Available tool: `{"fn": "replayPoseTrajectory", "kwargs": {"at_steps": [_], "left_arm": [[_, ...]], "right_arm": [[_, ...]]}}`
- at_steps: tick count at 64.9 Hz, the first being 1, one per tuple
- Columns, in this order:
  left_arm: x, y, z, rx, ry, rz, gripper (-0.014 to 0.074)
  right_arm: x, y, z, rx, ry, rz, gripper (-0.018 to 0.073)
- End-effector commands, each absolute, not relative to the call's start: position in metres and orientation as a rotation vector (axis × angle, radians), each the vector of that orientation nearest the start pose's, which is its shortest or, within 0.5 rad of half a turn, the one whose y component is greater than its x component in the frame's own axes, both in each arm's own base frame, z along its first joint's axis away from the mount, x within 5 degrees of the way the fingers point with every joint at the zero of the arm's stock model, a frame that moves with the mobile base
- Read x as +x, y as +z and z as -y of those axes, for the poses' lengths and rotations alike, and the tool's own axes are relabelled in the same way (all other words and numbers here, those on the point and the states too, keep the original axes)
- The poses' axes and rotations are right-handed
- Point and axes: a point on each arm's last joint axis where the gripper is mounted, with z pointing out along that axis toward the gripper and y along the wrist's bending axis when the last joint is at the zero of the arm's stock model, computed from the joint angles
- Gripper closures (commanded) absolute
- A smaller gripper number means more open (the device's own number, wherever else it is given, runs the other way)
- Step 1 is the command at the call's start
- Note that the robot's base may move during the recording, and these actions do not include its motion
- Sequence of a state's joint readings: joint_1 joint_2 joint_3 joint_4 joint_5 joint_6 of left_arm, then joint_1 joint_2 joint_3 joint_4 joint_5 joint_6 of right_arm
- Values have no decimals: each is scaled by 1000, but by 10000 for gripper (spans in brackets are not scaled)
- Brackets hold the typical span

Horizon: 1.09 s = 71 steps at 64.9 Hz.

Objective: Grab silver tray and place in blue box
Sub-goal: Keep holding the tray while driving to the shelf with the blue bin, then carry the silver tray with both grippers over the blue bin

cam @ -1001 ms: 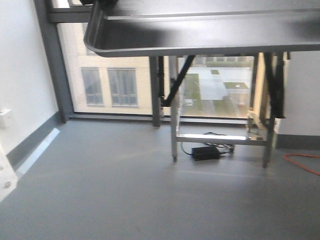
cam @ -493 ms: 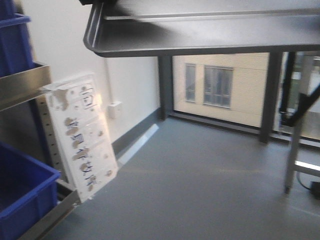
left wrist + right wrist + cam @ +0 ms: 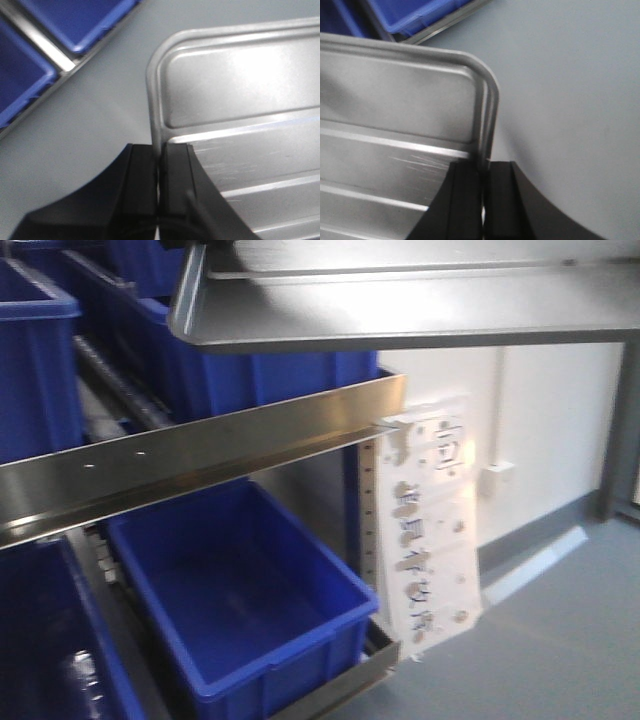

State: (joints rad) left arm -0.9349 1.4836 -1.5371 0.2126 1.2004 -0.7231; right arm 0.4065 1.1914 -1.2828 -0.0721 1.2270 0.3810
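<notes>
The silver tray [image 3: 400, 310] is at the top of the frame, with the blue box [image 3: 287, 645] lower down. The left tool [image 3: 159, 165] and right tool [image 3: 484, 175] pinch its rim.

White wall [image 3: 540, 410], grey floor [image 3: 560, 640] — steel rack rail [image 3: 200, 450], white panel [image 3: 425, 530] tilted at its end

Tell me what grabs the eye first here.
The silver tray spans the top of the front view, the left gripper and right gripper each shut on an end rim. Below it stands a rack of blue crates, one open blue box on the lower shelf, with a white panel hanging at the rack's end.
</notes>
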Motion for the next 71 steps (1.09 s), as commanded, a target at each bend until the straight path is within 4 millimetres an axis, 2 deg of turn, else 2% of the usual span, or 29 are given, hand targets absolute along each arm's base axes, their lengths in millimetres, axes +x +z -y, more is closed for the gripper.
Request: {"fn": "replayPoseTrajectory", "kwargs": {"at_steps": [1, 71], "left_arm": [[186, 401, 218, 327, -242, -2613, 693], [186, 401, 218, 327, -242, -2613, 693]], "right_arm": [[203, 407, -76, -59, 168, -2499, 503], [203, 407, -76, -59, 168, -2499, 503]]}}
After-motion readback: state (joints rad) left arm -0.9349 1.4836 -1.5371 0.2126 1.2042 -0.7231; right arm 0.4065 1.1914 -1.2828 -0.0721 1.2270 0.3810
